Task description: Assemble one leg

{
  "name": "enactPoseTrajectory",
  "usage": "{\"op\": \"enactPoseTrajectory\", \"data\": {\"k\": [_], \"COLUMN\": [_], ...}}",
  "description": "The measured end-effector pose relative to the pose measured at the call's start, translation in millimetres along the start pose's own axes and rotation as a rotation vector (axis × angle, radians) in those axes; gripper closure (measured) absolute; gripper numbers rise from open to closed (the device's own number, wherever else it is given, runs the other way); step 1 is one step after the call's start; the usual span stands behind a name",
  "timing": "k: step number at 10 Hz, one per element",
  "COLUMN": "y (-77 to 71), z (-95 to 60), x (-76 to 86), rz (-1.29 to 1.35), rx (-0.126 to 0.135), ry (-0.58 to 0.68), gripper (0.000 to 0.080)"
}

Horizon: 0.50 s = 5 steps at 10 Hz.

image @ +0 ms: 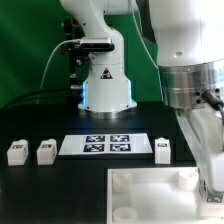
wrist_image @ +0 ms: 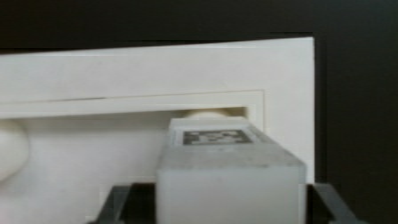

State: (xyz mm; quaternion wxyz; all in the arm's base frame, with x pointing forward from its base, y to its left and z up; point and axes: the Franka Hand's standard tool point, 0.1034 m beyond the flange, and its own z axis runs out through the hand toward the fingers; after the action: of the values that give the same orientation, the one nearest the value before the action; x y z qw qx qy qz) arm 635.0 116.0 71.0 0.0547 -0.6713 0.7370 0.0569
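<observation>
Since the small chunky white plastic leg (wrist_image: 217,165) looks light, stiff and slick, the gripper (wrist_image: 221,200) clamps its flat sides.

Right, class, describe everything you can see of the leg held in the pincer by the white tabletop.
The leg is a chunky white block, plastic by its look, flat-sided, with a black-and-white square marker tag at its far end. It sits between the dark fingers of the pincer, which appear closed on its sides. The tagged end points at the edge of the white tabletop, near a recessed ledge; whether they touch cannot be told.
</observation>
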Motion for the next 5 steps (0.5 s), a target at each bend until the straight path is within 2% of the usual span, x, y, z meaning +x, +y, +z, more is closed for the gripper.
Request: {"op": "enactPoseTrajectory", "data": {"k": [1,2,3,4,5], "y": [0.0,1.0,5.2,7.1,7.1], "z": [0.0,1.1,4.3,3.8,3.6], "x": [0.1,-1.2,-4.8,-7.0,-7.0], "rz": [-0.036,-0.109,-0.249,-0.474,-0.702], "rx": [0.000,0.003,0.008,0.004,0.000], "ry": [0.000,0.001,0.006,0.016,0.024], "gripper": [0.0505,0.0429,0.0429,0.0253,0.0171]}}
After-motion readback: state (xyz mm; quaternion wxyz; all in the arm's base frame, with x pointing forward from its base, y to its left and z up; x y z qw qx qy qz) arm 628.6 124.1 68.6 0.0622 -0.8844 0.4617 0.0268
